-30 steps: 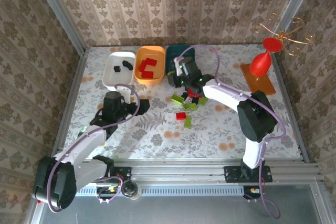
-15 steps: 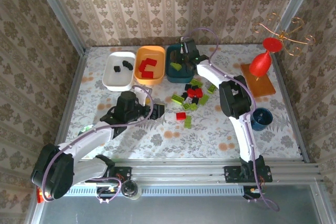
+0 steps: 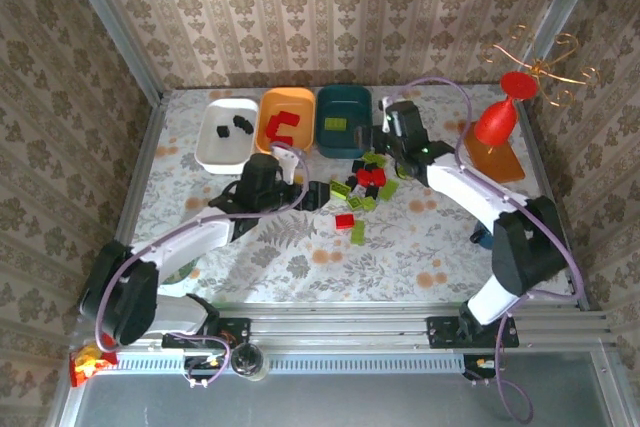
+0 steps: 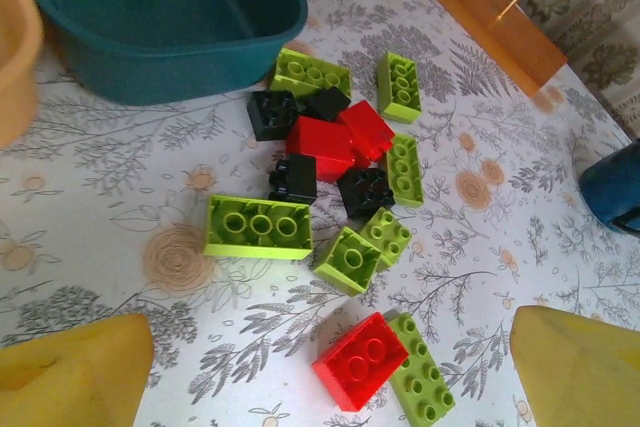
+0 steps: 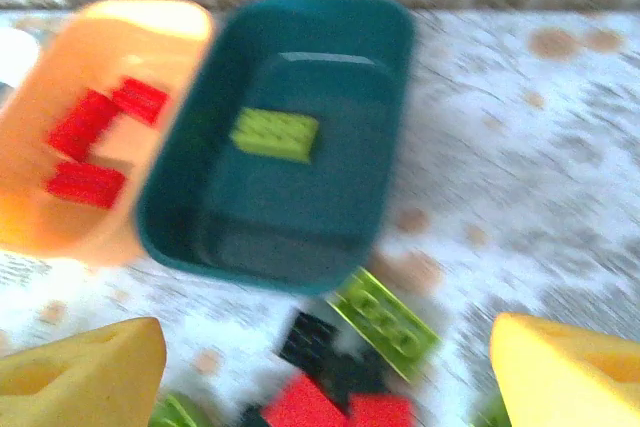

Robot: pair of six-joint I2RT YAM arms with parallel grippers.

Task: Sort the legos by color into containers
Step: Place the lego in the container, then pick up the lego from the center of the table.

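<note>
The legos lie in a loose pile [image 3: 362, 185] of red, lime green and black bricks in front of the containers. The white tray [image 3: 213, 147] holds black bricks, the orange tray [image 3: 298, 150] red ones, and the teal tray [image 3: 350, 144] one lime brick [image 5: 275, 134]. My left gripper [image 3: 316, 194] stands open at the pile's left edge, with a red brick [image 4: 361, 360] and a lime oblong [image 4: 257, 228] ahead of its fingers. My right gripper [image 3: 376, 147] hangs open and empty just right of the teal tray [image 5: 389, 57], above the pile's far side.
A red cone vase [image 3: 497, 119] is above an orange wooden board [image 3: 508, 163] at the right. A dark blue cup [image 4: 612, 187] sits behind the right arm's elbow. Metal rails edge the table left and right.
My right gripper opened over the teal tray, left the lime brick in it, and swung right. The left arm reached right, up to the pile.
</note>
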